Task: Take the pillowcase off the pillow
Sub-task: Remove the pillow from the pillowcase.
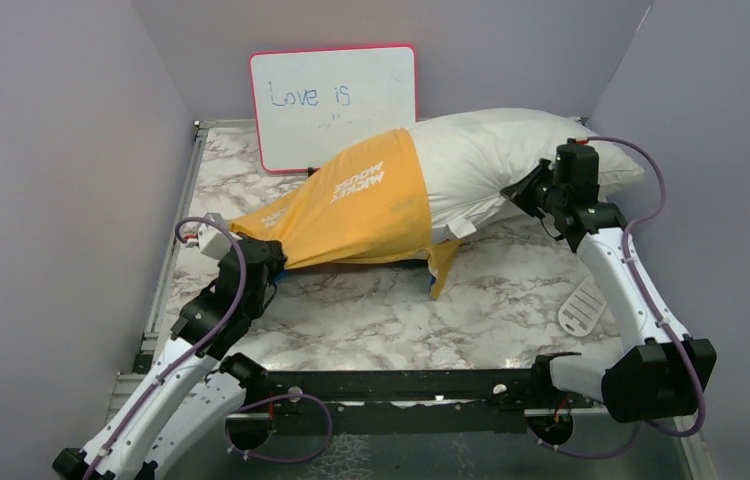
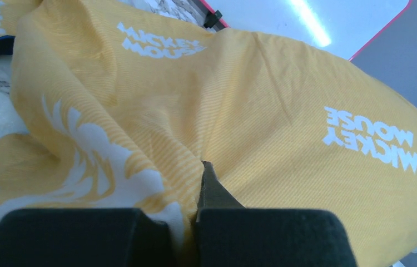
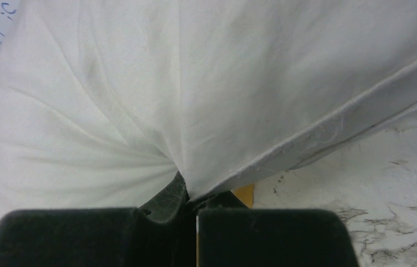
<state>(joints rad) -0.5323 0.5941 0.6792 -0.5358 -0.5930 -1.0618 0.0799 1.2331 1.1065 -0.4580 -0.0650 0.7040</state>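
Left gripper: jaws closed, a fold of the yellow-orange pillowcase bunched between the fingers. In the left wrist view the fabric rises straight off the fingertips and fills everything ahead of them, with white "Mickey Mouse" lettering up-left and to the right.

Left arm: low, reaching forward from its base, forearm sloped up to the wrist, tool pointing across toward the other arm.

Right gripper: jaws closed, pinching the pillow at its seam edge. In the right wrist view white cloth puckers into the fingertips, the seam running off to the right of them, marble table below it.

Right arm: long link climbing from the base, wrist bent back so the tool points left into the pillow.

Between the two tools the pillowcase covers the pillow end nearer the left gripper, and the end at the right gripper is bare. Its hem crosses about mid-pillow, with a flap hanging on the near side.

Beyond both tools, a pink-framed whiteboard stands behind the pillow. A white slotted disc lies by the right forearm.
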